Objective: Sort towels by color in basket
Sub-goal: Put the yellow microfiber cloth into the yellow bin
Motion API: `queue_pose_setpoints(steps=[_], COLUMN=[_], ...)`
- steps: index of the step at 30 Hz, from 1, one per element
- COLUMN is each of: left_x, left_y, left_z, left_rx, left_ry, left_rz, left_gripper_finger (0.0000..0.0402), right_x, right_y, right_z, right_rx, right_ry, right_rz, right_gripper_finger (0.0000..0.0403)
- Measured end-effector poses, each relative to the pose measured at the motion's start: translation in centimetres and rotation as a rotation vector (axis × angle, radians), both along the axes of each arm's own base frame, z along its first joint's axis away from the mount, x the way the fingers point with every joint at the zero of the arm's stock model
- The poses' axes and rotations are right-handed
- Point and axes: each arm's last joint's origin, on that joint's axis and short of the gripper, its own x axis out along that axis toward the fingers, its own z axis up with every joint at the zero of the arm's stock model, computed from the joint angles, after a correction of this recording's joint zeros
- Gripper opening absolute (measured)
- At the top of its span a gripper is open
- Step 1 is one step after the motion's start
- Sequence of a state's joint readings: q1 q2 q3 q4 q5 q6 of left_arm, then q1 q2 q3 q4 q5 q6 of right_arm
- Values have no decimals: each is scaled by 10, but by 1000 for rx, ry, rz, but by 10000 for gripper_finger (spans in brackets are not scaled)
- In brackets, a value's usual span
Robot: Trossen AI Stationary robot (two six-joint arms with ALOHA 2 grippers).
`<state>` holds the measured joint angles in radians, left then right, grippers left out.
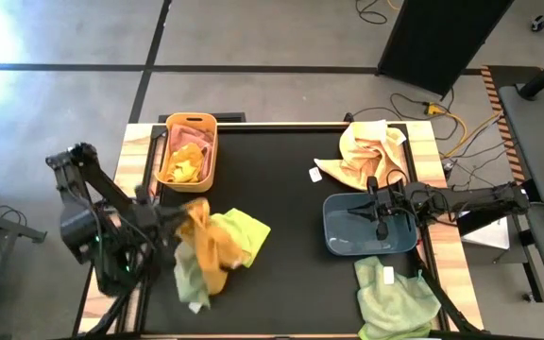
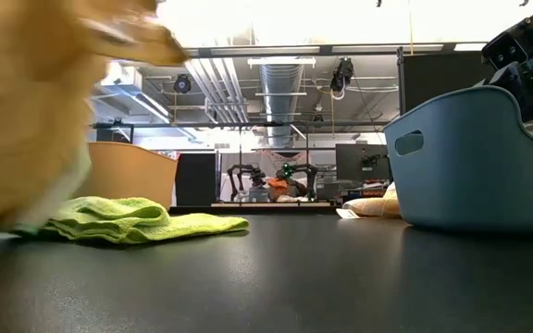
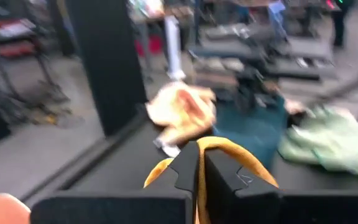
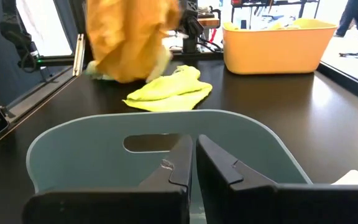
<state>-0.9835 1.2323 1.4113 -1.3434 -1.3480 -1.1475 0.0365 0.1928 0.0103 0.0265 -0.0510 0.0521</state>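
Left gripper (image 1: 179,219), over the near-left part of the black table (image 1: 291,189), clamped shut on a mustard orange towel (image 1: 206,247). Towel lifted and hanging, long axis running from the fingers toward the table's near edge in the high view. Seen in the left wrist view as an orange loop (image 3: 229,152) pinched between the two closed fingers. Beneath and beside it, a yellow-green towel (image 1: 241,234) spread flat on the table, with a paler green cloth (image 1: 189,280) trailing at the lifted towel's lower end.

Right gripper (image 1: 379,210) shut, empty, poised over the blue-grey basket (image 1: 340,236) at the right. Orange basket (image 1: 207,121) at the far left, holding salmon and yellow cloths (image 1: 183,161). Pale peach towel (image 1: 366,156) bunched at the far right, white tag (image 1: 316,175) at its edge. Light green towel (image 1: 395,297) at the near right corner, white tag (image 1: 387,275) on top. No legible writing on either tag.

Low view only: the hanging towel as a blurred orange mass (image 2: 26,111) filling the side of the frame, with the room's ceiling ducts behind. Right wrist view only: the slot handle in the blue-grey basket's wall (image 4: 148,143).
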Motion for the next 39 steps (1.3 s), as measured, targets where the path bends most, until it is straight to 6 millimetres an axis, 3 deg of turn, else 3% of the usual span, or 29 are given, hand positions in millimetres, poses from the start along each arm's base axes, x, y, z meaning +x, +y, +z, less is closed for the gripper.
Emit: queue_pose_setpoints(steps=[6, 15, 26, 30, 33, 39], left_x=[-6, -22, -34, -42, -43, -25], left_y=[38, 79, 145, 156, 159, 157], left_z=[21, 53, 88, 109, 120, 117], left_rx=[47, 165, 213, 194, 118, -55], left_ry=[-67, -133, -72, -81, -115, -147], left_rz=[115, 293, 763, 856, 824, 697], left_gripper_finger=[0, 0, 0, 0, 0, 0], right_x=[0, 0, 0, 0, 0, 0], right_y=[0, 0, 0, 0, 0, 0], right_z=[0, 0, 0, 0, 0, 0], right_rx=[0, 0, 0, 0, 0, 0], right_ry=[0, 0, 0, 0, 0, 0], right_rz=[1, 0, 0, 0, 0, 0], right_gripper_finger=[13, 13, 13, 13, 13, 13])
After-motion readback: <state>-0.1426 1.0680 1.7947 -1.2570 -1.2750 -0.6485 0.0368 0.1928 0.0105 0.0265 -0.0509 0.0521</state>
